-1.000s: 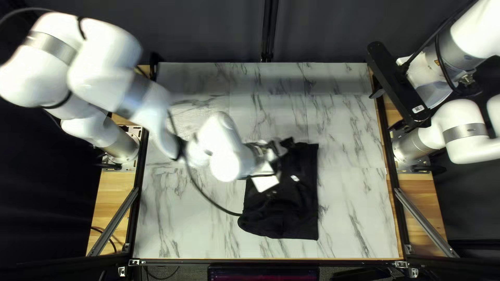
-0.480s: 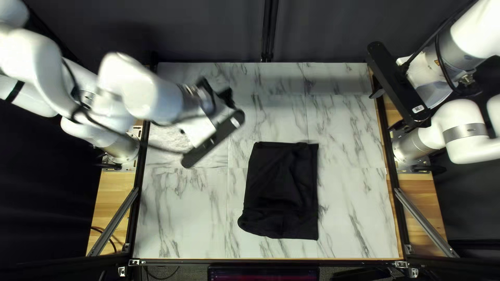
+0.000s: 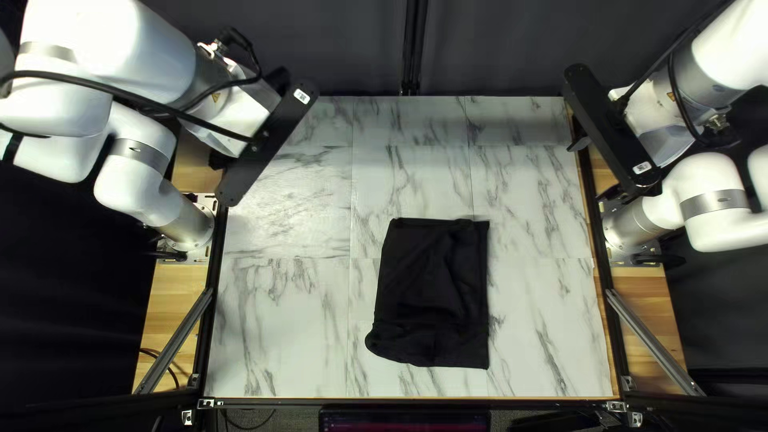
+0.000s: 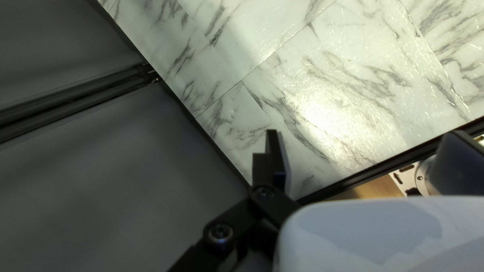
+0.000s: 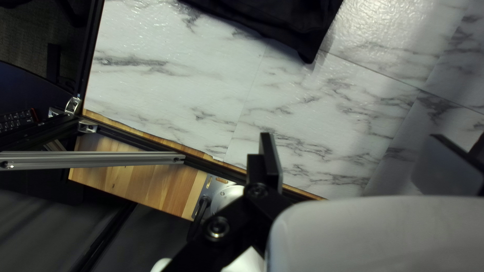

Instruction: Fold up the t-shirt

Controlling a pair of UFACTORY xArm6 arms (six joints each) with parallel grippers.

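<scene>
T-shirt [image 3: 432,296]: black, lying on the marbled surface [image 3: 280,328] as a compact, roughly rectangular bundle, a bit creased. Sits at 5 o'clock from surface centre in the top left view. Edge at 3 o'clock is straight; a rounded lump sticks out between 7 and 8.

Only the top left view gets the whole outline. Right wrist view catches one edge plus a dark corner, ahead of the gripper at 11 o'clock (12 = straight out).

Left gripper [image 3: 268,144]: up near the surface's corner, between 10 and 11 o'clock from the shirt, well apart from it. Right gripper [image 3: 612,128]: between 1 and 2 o'clock, also well apart. Top left view mostly hides the fingers behind the housings; wrist views settle it. Both pairs are released, spread wide, nothing held.

Left wrist view adds a bright glare on the surface ahead at 11 o'clock, with dark curtain [image 4: 101,176] around 9.

Right wrist view adds a keyboard [image 5: 17,118] out past the metal strut [image 5: 101,159], between 9 and 10 o'clock from the gripper. Top left view has that strut too, at 5 o'clock from the right arm's base [image 3: 632,228].
</scene>
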